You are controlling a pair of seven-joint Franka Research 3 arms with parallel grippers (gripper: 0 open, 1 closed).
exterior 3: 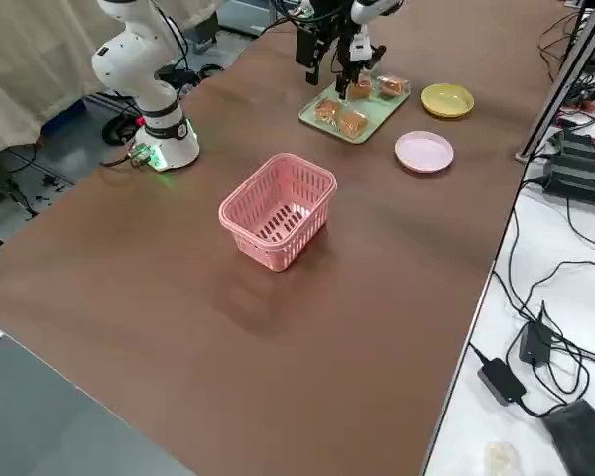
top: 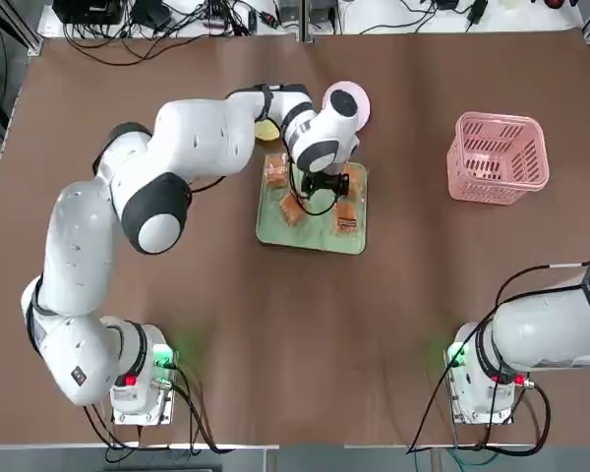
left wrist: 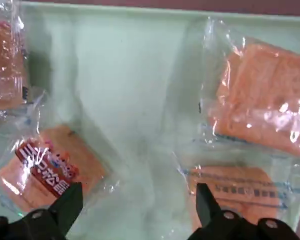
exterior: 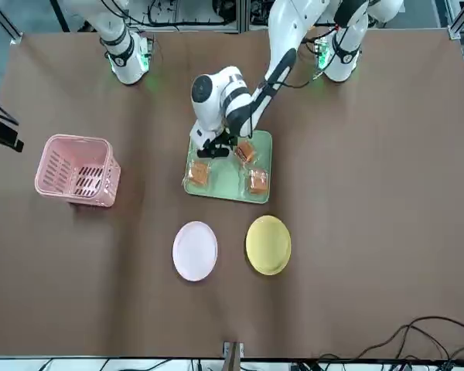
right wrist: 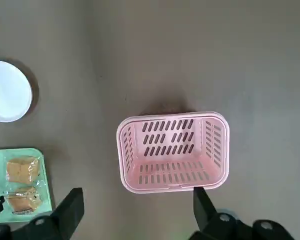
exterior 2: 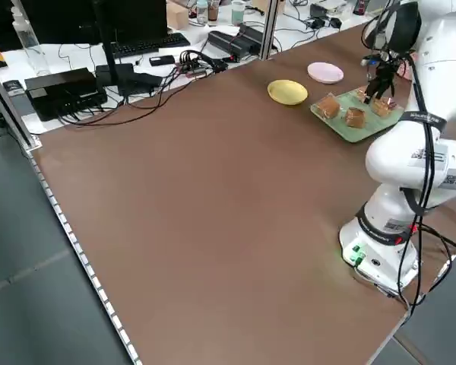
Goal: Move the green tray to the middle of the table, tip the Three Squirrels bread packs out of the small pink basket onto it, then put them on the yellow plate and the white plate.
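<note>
Tray point(top: 275, 228) sits mid-desk point(top: 393, 295), four bread packs point(exterior: 257, 181) lying flat on it, none stacked as far as the views show. Basket point(top: 500, 157) upright and empty, well off toward the robot's right side of desk, apart from everything else. Yellow plate point(exterior: 268, 244) and white plate point(exterior: 195, 250) side by side just beyond tray's far edge, both bare.

Left claw point(left wrist: 135, 200) pointing down over tray, close above the packs. Fingers spread wide, nothing between them. In wrist view, one fingertip point(left wrist: 70, 197) over the edge of a pack w/ red label point(left wrist: 45, 167), the other fingertip point(left wrist: 206, 197) over a pack w/ blue print point(left wrist: 240, 187); bare tray surface in the gap. Contact w/ either wrapper: can't tell. Two more packs farther out, one toward each side of that view.

Right claw point(right wrist: 135, 205) parked high near its own base, fingers spread, holding nothing, looking down on the basket w/ white plate and a tray corner at the view's edge.
</note>
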